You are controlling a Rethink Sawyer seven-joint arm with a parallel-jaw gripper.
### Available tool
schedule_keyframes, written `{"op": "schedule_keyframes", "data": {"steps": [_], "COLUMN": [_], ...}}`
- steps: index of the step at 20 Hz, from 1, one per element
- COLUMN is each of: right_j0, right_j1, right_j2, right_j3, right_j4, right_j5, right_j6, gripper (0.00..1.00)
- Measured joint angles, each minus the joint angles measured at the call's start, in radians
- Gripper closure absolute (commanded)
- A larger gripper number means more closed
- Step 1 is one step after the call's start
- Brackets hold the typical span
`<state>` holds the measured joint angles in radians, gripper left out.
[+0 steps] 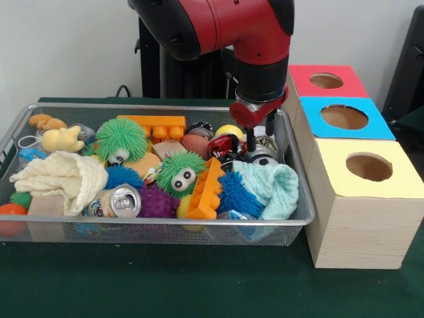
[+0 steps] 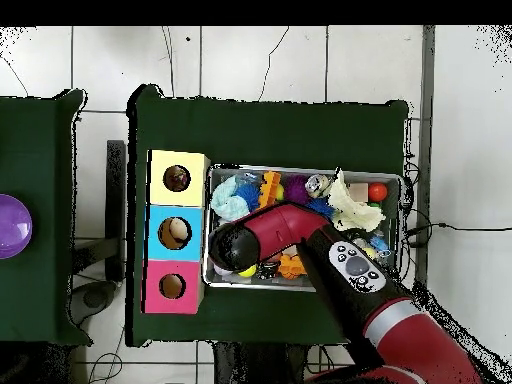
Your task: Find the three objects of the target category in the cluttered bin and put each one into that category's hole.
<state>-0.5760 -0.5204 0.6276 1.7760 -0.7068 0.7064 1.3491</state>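
Observation:
A wire mesh bin (image 1: 301,215) (image 2: 403,200) holds a heap of toys, balls, blocks, cloths and cans. My gripper (image 1: 260,140) hangs low in the bin's back right corner, open, straddling a shiny silver can (image 1: 266,142) just above a black-and-white ball (image 1: 264,159). A red-and-black toy (image 1: 225,144) and a yellow ball (image 1: 229,130) lie just to its left. Beside the bin stand three boxes with holes: red (image 1: 326,81) (image 2: 172,287), blue (image 1: 344,117) (image 2: 176,233) and yellow (image 1: 369,167) (image 2: 177,178). In the overhead view the arm (image 2: 235,245) hides the gripper.
Also in the bin: two green fuzzy balls (image 1: 120,139) (image 1: 180,171), orange blocks (image 1: 207,189) (image 1: 156,124), a blue spiky ball (image 1: 236,192), a purple one (image 1: 158,202), a soda can (image 1: 122,201), a cream cloth (image 1: 63,175), a teal cloth (image 1: 271,189). A purple bowl (image 2: 12,225) sits on another table.

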Motion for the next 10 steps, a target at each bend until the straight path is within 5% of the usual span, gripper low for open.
{"op": "schedule_keyframes", "data": {"steps": [10], "right_j0": [-0.010], "right_j1": [0.000], "right_j2": [0.002], "right_j3": [0.000], "right_j4": [-0.034], "right_j5": [0.044], "right_j6": [-0.073], "gripper": [0.00]}}
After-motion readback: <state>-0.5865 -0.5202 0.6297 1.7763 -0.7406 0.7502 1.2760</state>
